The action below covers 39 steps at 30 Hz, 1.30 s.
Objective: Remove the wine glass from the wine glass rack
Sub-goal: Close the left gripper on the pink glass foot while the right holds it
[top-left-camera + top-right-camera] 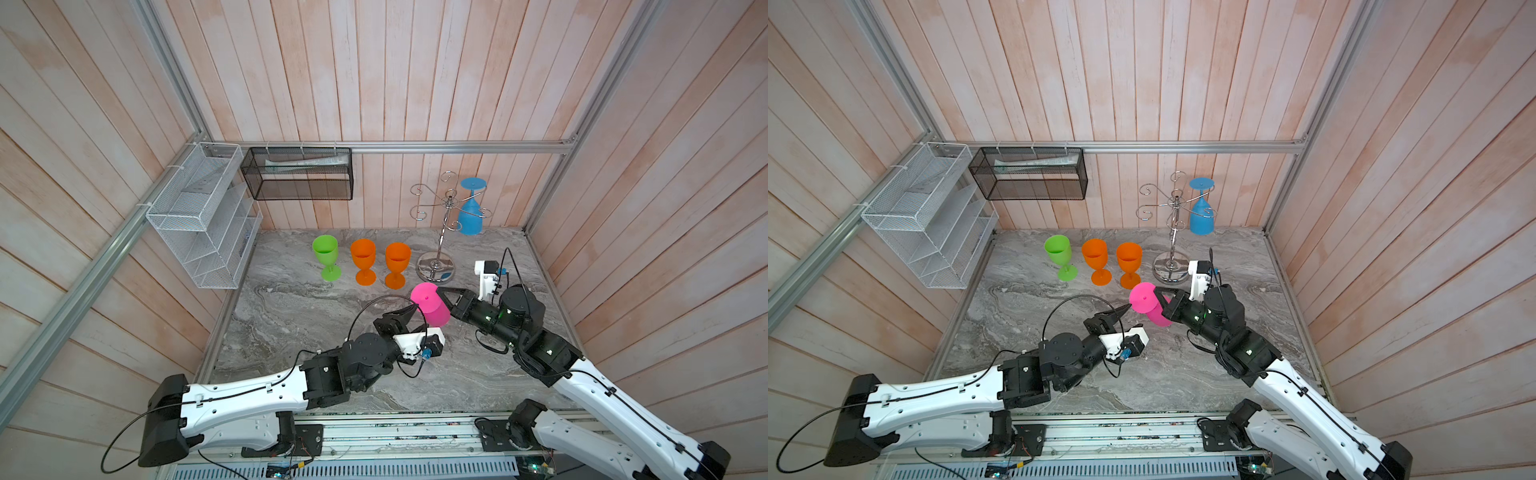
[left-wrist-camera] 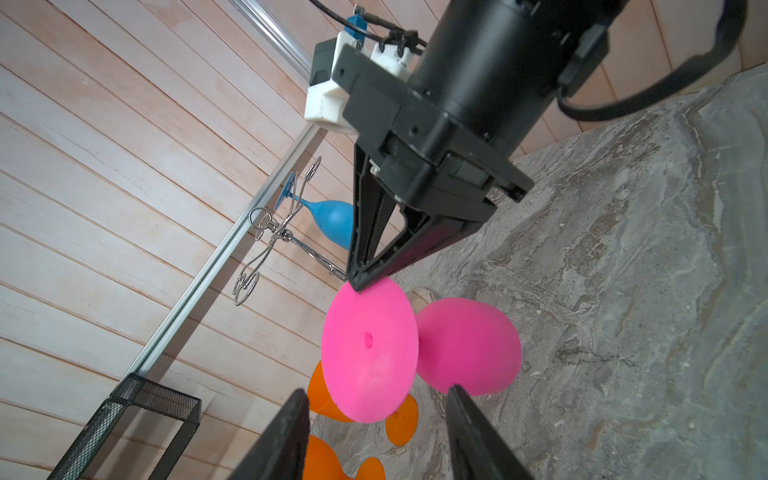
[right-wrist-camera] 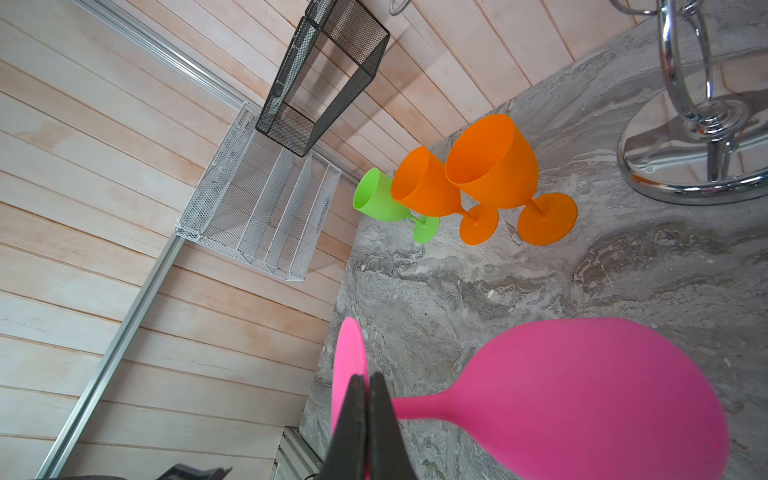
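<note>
Left tool, nearest me, stands spread just short of the pink wine glass, whose foot rim my right tool pinches above the bench, clear of the wine glass rack beyond, where a blue glass hangs; I judge a handover, needing the left closed before the right releases.

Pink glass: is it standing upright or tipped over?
Tipped: the pink glass leans with its foot uppermost and bowl slanting down, foot rim pinched in the right pincer. The bowl is clear of the table.
</note>
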Tool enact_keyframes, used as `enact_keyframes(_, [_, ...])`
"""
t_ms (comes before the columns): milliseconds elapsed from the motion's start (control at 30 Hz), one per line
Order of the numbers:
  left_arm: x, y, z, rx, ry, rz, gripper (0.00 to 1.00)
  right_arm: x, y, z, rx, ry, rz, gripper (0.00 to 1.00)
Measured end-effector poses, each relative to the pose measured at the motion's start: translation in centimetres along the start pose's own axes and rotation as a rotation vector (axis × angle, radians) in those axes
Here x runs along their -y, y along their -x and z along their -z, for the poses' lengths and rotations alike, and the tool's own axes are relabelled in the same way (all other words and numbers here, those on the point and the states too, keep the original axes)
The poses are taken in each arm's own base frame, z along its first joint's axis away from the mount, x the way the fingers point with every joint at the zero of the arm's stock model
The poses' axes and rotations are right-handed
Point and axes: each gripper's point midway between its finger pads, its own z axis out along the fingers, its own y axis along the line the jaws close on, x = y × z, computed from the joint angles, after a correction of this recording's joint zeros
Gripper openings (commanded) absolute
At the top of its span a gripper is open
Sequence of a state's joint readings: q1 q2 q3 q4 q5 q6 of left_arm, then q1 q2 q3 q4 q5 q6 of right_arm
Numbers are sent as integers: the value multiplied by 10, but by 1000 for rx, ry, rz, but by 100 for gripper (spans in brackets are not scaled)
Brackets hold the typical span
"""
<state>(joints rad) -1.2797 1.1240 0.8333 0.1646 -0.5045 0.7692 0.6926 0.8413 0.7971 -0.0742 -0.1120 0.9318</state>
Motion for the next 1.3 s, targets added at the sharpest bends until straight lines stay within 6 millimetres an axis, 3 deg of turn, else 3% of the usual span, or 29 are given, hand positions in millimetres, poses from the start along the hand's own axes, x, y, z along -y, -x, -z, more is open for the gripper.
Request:
enact_keyframes(267, [27, -12, -21, -50, -44, -112, 48, -6, 0, 0, -6, 31, -5, 0])
enact_keyframes(433, [29, -17, -37, -92, 13, -211, 48, -4, 2, -1, -2, 23, -6, 0])
enact_keyframes(600, [24, -20, -47, -123, 81, -282, 41, -1, 2, -1, -1, 11, -5, 0])
enact_keyframes(1000, [0, -8, -45, -88, 162, -267, 17, -5, 3, -1, 1, 28, -4, 0])
enact_keyframes(1233, [-4, -4, -42, -63, 163, -269, 1, -9, 6, 0, 15, 46, -14, 0])
enact_keyframes(1300, [-4, -4, -42, -59, 165, -271, 0, -9, 6, 0, 15, 46, -19, 0])
